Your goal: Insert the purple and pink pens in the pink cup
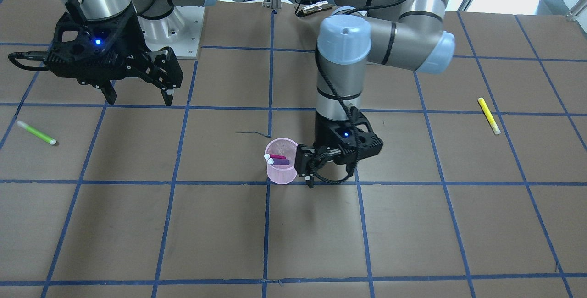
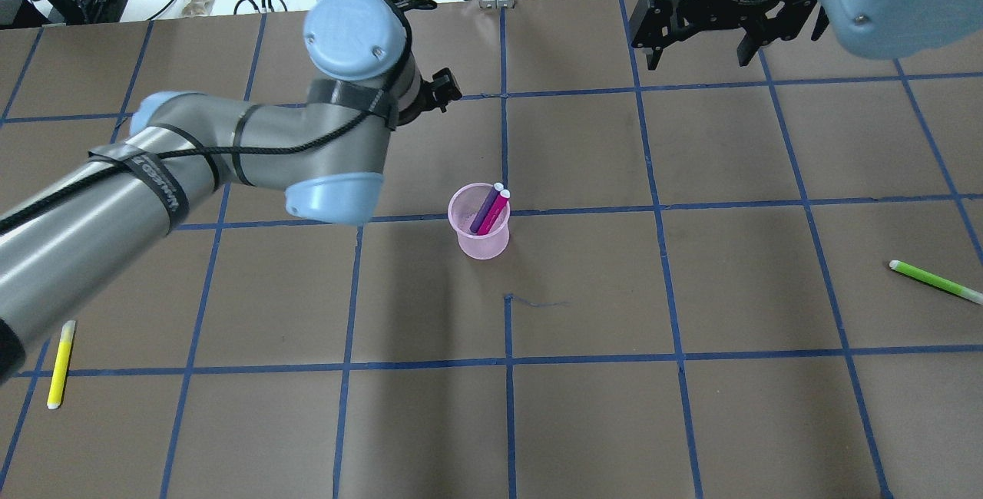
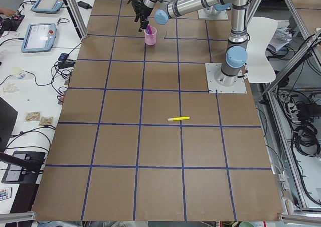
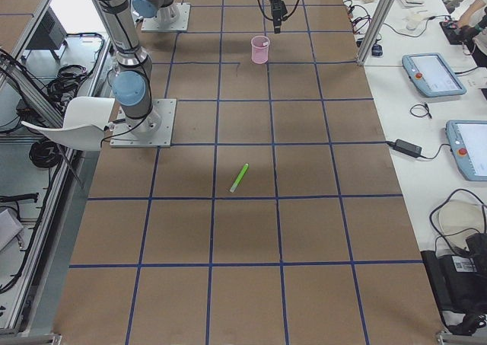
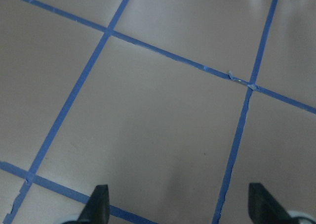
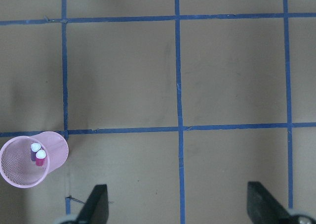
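The pink mesh cup (image 1: 282,174) stands upright near the table's middle, also in the overhead view (image 2: 482,242) and the right wrist view (image 6: 19,172). The purple pen (image 1: 280,162) and the pink pen (image 1: 277,156) stand side by side inside it, white caps up. My left gripper (image 1: 308,172) hangs just beside the cup, open and empty; its wrist view (image 5: 177,206) shows only bare table between the fingers. My right gripper (image 1: 140,100) is open and empty, raised well away from the cup near its base; it also shows in the overhead view (image 2: 700,57).
A yellow pen (image 1: 489,115) lies on the table on my left side, also in the overhead view (image 2: 61,363). A green pen (image 1: 36,133) lies on my right side, also in the overhead view (image 2: 933,281). Blue tape lines grid the brown table.
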You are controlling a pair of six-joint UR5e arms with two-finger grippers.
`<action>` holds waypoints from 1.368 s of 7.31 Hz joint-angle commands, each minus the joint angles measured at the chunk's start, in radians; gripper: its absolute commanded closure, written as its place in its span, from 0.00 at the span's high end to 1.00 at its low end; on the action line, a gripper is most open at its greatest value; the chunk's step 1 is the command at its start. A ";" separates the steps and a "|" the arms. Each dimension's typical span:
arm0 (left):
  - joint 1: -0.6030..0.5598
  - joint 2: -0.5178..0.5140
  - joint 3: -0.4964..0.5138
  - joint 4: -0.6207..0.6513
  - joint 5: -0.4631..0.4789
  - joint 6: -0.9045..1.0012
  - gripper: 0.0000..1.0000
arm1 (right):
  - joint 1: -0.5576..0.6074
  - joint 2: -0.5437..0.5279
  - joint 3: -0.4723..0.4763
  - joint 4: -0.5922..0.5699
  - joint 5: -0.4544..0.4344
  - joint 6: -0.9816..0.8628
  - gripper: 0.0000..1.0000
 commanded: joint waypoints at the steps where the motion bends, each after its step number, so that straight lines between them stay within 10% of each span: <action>1: 0.130 0.031 0.155 -0.347 -0.041 0.223 1.00 | 0.001 -0.001 0.003 0.001 -0.001 -0.003 1.00; 3: 0.182 0.093 0.186 -0.589 -0.143 0.515 1.00 | 0.001 -0.004 0.003 0.001 0.000 -0.005 1.00; 10: 0.246 0.297 0.077 -0.703 -0.098 0.600 1.00 | 0.004 -0.011 0.003 0.004 -0.043 -0.008 1.00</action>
